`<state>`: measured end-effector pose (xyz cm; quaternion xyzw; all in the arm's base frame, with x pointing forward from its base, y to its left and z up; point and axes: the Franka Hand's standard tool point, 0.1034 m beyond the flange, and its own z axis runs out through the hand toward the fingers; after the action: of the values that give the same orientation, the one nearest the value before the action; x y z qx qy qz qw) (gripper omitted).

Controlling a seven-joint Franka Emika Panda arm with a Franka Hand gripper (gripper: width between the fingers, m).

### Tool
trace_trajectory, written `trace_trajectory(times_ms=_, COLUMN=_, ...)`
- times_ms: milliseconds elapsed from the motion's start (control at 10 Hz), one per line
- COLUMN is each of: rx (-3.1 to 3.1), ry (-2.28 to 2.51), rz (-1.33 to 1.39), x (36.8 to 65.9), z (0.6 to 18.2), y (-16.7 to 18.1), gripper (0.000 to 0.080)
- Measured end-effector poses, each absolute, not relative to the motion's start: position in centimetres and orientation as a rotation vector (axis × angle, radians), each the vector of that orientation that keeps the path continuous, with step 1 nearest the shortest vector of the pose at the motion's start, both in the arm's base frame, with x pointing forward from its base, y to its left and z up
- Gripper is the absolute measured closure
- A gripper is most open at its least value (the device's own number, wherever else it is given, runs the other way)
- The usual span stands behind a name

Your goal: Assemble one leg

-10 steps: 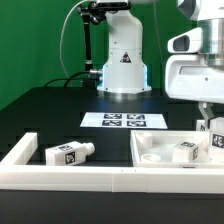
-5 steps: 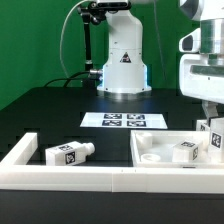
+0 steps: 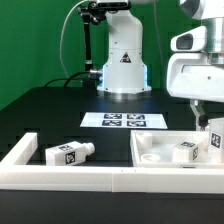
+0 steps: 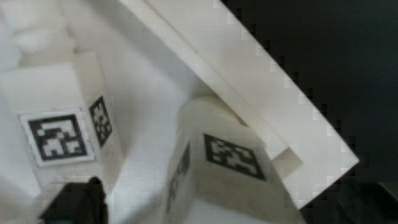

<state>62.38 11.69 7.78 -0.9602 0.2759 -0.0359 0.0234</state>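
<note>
In the exterior view my gripper (image 3: 203, 117) hangs over the right end of the flat white square panel (image 3: 160, 140). It is just above a leg (image 3: 214, 138) that stands at that view's right edge. A second leg (image 3: 186, 150) lies on the panel, and a third leg (image 3: 68, 153) lies to the left on the black table. In the wrist view two tagged legs fill the picture, one leg (image 4: 63, 125) beside another leg (image 4: 228, 152). A dark fingertip (image 4: 75, 203) shows at the edge. The jaws look spread, with the second of these legs between them and nothing gripped.
The long white rail border (image 3: 60, 178) runs along the front and turns back at the left. The marker board (image 3: 122, 121) lies flat in front of the robot base (image 3: 122, 65). A rail edge (image 4: 267, 80) crosses the wrist view diagonally.
The gripper shifted towards the exterior view's right half a second ago and has come back left. The two lying legs and the panel have not moved.
</note>
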Motion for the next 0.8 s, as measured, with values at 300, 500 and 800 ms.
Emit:
trace_trajectory(times_ms=300, rx=-3.101, ry=0.362, rz=-0.125, x=62.34, z=7.68, y=11.65, gripper=0.0150)
trace_trajectory(times_ms=500, rx=-3.141, ry=0.091, rz=-0.132, x=62.37, z=7.75, y=11.60, gripper=0.0150)
trace_trajectory(times_ms=800, rx=-3.149, ry=-0.219, rz=-0.136, x=62.57, z=7.94, y=10.97, gripper=0.0164)
